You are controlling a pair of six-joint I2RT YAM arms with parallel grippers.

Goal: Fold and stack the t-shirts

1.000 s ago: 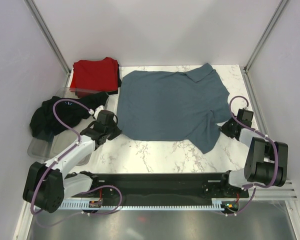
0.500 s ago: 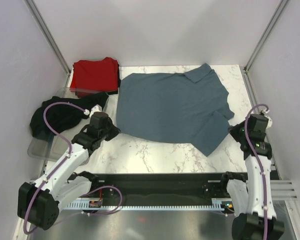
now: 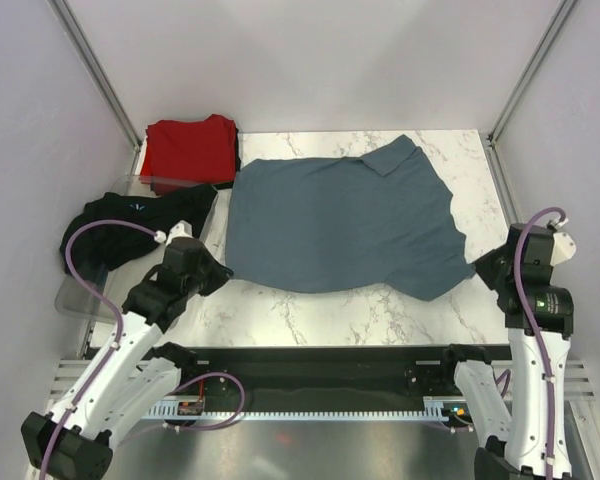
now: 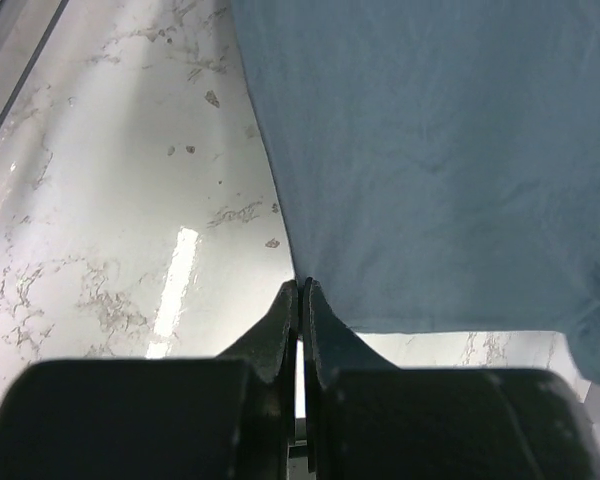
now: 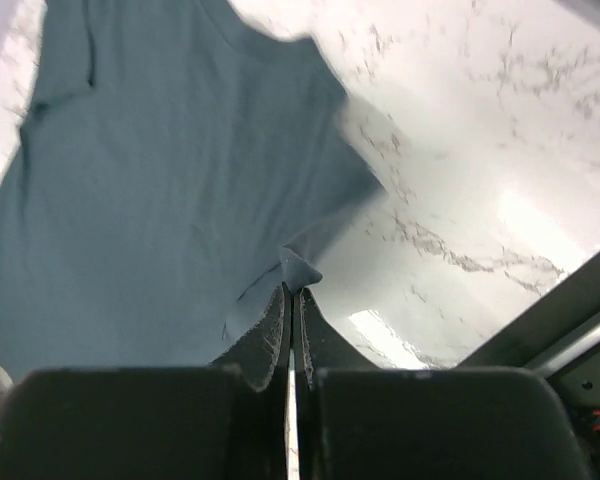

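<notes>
The slate blue-grey t-shirt (image 3: 335,222) is spread over the middle of the marble table, its near edge lifted. My left gripper (image 3: 217,272) is shut on the shirt's near left corner, seen in the left wrist view (image 4: 301,284). My right gripper (image 3: 480,266) is shut on the near right corner, seen in the right wrist view (image 5: 292,287), where the cloth (image 5: 160,190) hangs taut. The red t-shirt (image 3: 188,147) lies folded at the back left. The black t-shirt (image 3: 130,222) lies crumpled over the clear tray (image 3: 77,295) at the left.
White walls and metal frame posts close in the table at the back and both sides. A black rail (image 3: 320,365) runs along the near edge between the arm bases. Bare marble (image 3: 330,315) shows in front of the shirt.
Both grippers have risen, the right one also moving out to the right, pulling the blue-grey shirt's near corners with them. The folded right flap has opened out and the shirt now lies stretched wider.
</notes>
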